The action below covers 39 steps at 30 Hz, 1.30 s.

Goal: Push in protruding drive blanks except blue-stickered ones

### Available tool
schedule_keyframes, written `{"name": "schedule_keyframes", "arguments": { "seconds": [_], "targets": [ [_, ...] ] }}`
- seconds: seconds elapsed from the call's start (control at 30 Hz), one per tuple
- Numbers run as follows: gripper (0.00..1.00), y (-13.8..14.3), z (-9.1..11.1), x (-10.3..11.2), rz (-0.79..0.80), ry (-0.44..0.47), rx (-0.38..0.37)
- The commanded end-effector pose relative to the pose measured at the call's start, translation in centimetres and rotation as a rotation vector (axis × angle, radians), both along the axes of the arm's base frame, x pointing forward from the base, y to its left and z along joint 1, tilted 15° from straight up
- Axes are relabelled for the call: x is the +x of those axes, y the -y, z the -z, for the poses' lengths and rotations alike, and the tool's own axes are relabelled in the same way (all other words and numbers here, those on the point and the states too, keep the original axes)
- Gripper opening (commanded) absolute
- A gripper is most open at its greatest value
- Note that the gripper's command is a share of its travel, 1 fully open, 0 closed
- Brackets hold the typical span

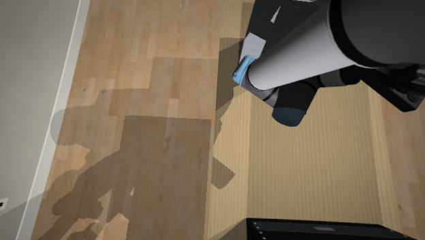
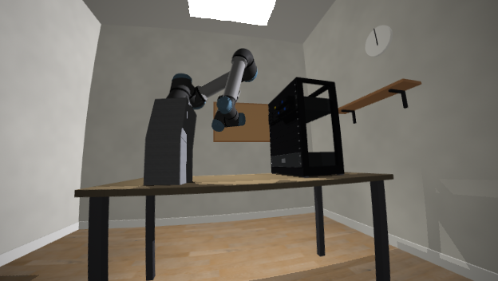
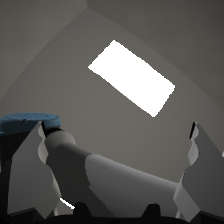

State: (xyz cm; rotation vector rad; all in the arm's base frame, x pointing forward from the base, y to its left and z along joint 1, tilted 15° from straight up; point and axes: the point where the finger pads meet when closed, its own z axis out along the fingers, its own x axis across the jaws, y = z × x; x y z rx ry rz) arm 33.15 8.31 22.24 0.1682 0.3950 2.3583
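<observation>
In the exterior view, a dark pedestal (image 2: 165,144) stood at the left end of the table (image 2: 223,184), and the arm (image 2: 235,80) rose from its top, ran up and right to a high elbow, then folded straight down so that its wrist hung in the air between pedestal and rack, well above the table top. The gripper (image 3: 117,165) was hard to pick out there; in the wrist view it pointed up at the ceiling light (image 3: 132,77), its two fingers standing at the left and right edges of the picture with the jaws spread wide and nothing between them, only the arm's own grey tube crossing behind the gap. Further right on the table stood the rack (image 2: 334,128), upright and black, its front turned toward the arm and apart from it. Small blue and yellow marks (image 2: 282,104) showed near the top of that front, but which blanks stuck out was too small to tell. From the top view only the rack's upper edge (image 1: 323,229) showed at the bottom, with the arm's tube filling the upper right. Beyond the rack, a shelf (image 2: 379,93) and a clock (image 2: 377,40) hung on the right wall.
</observation>
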Motion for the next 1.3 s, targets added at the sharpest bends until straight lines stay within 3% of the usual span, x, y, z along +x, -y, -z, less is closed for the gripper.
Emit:
{"name": "schedule_keyframes", "arguments": {
  "seconds": [0.0,0.17,0.23,0.73,0.8,1.27],
  "targets": [
    [1.0,1.2,-0.6,3.4,-0.033,-0.155,0.052],
    [1.0,2.4,-0.4,5.8,-0.065,-0.28,0.111],
    [1.0,2.4,-0.4,5.8,-0.065,-0.28,0.111],
    [1.0,6.3,2.5,12.6,-0.183,-0.646,0.345],
    [1.0,6.3,2.5,12.6,-0.183,-0.646,0.345],
    [1.0,9.3,6.9,16.7,-0.3,-0.912,0.594]
  ]
}}
